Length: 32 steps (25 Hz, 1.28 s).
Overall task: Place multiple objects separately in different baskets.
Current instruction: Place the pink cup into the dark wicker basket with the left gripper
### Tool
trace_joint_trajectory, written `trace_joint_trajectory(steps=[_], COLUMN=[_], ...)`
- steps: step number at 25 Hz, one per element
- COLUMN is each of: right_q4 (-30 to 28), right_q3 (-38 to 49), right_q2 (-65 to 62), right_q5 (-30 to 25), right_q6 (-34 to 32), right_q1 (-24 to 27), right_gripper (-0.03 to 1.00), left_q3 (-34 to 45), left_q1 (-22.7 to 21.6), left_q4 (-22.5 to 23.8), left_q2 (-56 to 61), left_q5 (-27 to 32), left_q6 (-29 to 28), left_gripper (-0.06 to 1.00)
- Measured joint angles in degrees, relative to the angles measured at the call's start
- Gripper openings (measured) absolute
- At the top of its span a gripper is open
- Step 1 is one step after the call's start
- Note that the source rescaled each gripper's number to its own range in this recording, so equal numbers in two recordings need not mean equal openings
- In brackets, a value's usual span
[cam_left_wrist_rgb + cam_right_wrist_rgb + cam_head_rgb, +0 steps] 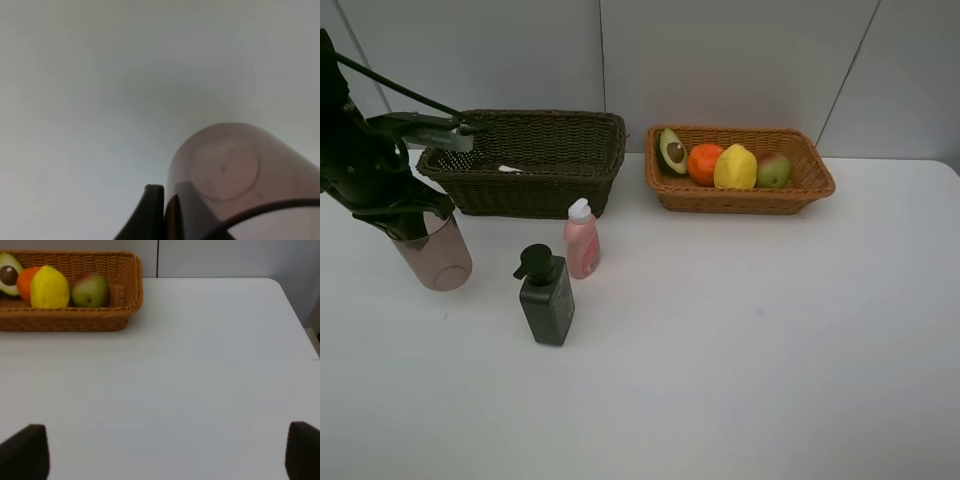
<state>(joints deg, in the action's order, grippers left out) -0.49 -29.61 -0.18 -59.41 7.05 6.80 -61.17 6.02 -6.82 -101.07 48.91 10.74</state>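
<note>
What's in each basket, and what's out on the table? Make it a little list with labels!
Light basket: avocado half, orange, lemon, mango, side by side
Dark basket: one small white item, too small to tell what
On the table: pinkish cup, dark pump bottle, small pink bottle, all upright
Left gripper: shut on the pinkish cup's rim
Right gripper: open, holding nothing, above the table
Not in a basket yet: the cup and both bottles
</note>
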Motion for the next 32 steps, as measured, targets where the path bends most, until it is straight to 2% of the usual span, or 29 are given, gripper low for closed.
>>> trace_joint_trajectory(steps=[5,9,17,22,32], right_q4=[0.0,0.0,0.0,0.0,0.0], right_q3=[0.0,0.0,0.0,0.0,0.0], right_q2=[0.0,0.0,0.0,0.0,0.0], right_q5=[0.0,0.0,0.0,0.0,0.0], right_q6=[0.0,0.0,0.0,0.0,0.0], right_q1=[0.0,0.0,0.0,0.0,0.0], right_gripper=[1.00,1.00,1.00,1.00,1.00], left_q3=[-5.9,-11.0,-23.0,-27.1,-27.3], left_q1=[0.0,0.0,0.0,0.0,0.0], left_q4=[0.0,0.0,0.0,0.0,0.2], left_q2=[0.1,0.1,0.1,0.1,-3.5], left_q5=[7.1,10.1,11.7,6.8,-6.9], left_q6=[0.0,0.0,0.0,0.5,3.5], left_gripper=[0.00,0.00,0.00,0.00,0.00])
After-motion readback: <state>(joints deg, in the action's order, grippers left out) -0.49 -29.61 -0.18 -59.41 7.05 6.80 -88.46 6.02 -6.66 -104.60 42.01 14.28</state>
